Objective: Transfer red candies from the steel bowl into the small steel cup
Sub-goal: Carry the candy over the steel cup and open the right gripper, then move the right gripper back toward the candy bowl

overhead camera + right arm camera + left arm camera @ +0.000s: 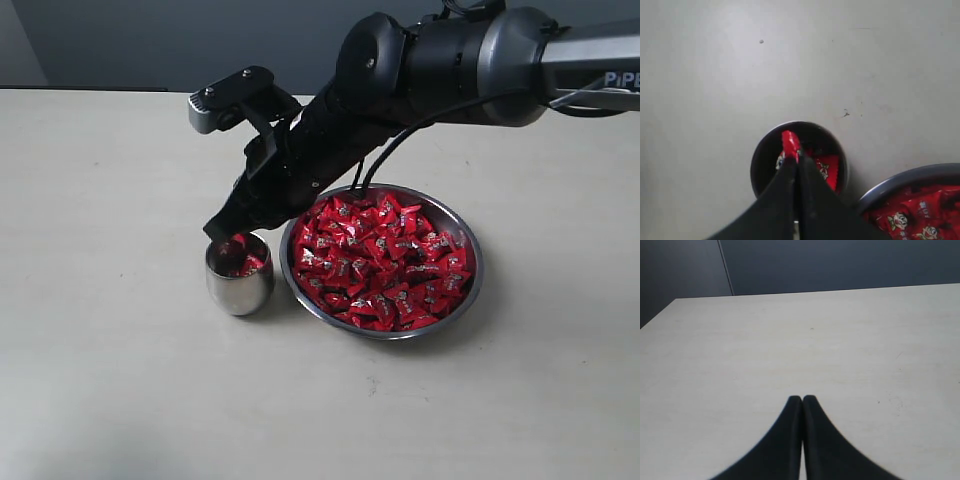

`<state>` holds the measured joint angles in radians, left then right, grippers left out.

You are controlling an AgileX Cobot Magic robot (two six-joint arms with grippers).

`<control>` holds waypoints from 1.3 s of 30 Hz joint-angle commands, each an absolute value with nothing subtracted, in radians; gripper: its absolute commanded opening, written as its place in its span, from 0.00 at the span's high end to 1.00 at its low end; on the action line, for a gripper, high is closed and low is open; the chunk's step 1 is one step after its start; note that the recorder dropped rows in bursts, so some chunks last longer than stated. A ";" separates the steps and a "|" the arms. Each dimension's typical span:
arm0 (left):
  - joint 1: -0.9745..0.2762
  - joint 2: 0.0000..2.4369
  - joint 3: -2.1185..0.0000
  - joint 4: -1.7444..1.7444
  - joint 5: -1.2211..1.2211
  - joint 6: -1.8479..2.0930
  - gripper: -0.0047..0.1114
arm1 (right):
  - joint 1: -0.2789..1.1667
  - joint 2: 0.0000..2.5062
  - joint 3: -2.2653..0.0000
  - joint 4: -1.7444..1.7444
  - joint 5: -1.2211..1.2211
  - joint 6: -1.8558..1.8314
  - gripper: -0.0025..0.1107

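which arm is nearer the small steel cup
Right. The right fingers hang just above the mouth of the small steel cup, shut on a red candy. The left fingers, shut, sit over bare table, outside the exterior view, with no cup near them.

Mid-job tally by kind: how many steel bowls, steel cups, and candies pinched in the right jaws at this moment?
Steel bowl: 1
Steel cup: 1
Candy held by the right gripper, jaws shut on it: 1
Total: 3
Loose candies in the bowl: too many to count.
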<state>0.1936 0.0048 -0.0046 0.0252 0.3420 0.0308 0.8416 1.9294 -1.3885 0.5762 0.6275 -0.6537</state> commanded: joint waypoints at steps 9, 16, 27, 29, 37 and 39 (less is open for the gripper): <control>0.187 0.000 0.000 0.027 0.334 0.029 0.96 | 0.841 1.930 -1.396 0.568 0.640 -0.661 0.75; 0.187 0.000 0.000 0.027 0.334 0.029 0.96 | 0.841 1.930 -1.396 0.565 0.638 -0.661 0.67; 0.187 0.000 0.000 0.027 0.334 0.029 0.96 | 0.839 1.875 -1.396 0.552 0.605 -0.661 0.81; 0.187 0.000 0.000 0.027 0.334 0.029 0.96 | 0.839 1.851 -1.396 0.552 0.565 -0.661 0.83; 0.187 0.000 0.000 0.027 0.334 0.029 0.96 | 0.794 1.751 -1.330 0.567 0.434 -0.650 0.83; 0.187 0.000 0.000 0.027 0.334 0.029 0.96 | 0.756 1.712 -1.289 0.587 0.414 -0.650 0.83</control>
<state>0.1936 0.0048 -0.0046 0.0252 0.3420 0.0308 0.8029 1.7593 -1.3373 0.5643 0.4527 -0.6542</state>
